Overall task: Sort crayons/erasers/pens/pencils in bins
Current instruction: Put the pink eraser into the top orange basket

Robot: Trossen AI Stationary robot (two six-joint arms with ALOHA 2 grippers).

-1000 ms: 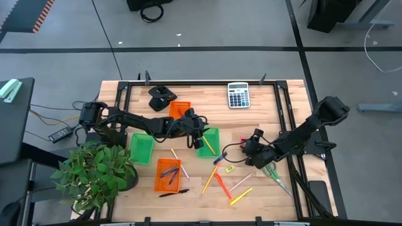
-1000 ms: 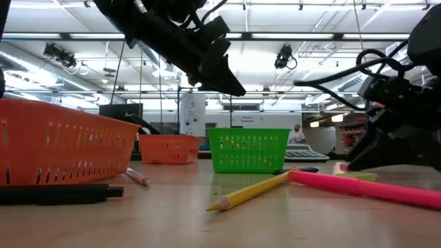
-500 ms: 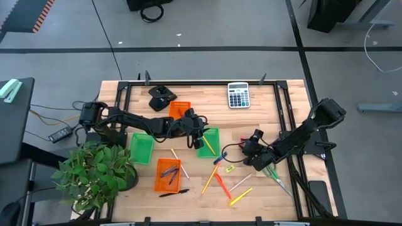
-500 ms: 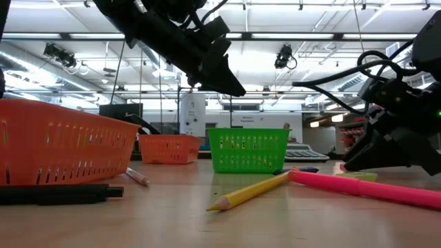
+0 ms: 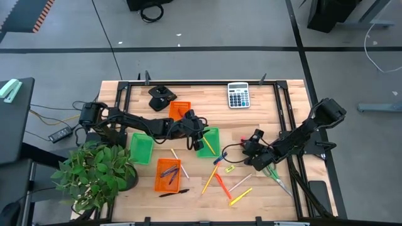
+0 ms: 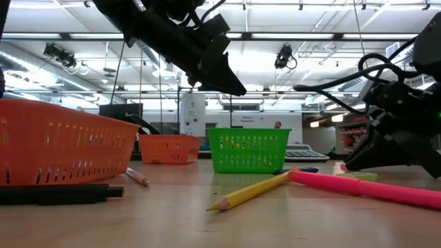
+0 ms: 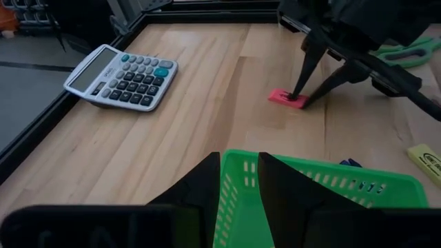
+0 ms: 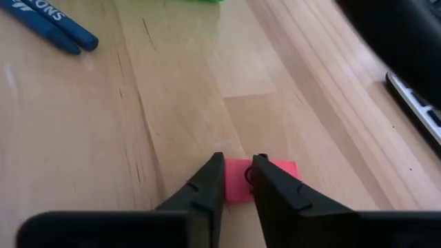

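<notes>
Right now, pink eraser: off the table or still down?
Still down. The pink eraser lies flat on the wood in both wrist views, with the right gripper fingertips on it and its jaws narrow; a firm grip cannot be told.

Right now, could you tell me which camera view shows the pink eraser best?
The left wrist view: the pink eraser lies whole on the table with the right gripper at it. The right wrist view hides part of it behind the fingers; in the high view it is a speck.
</notes>
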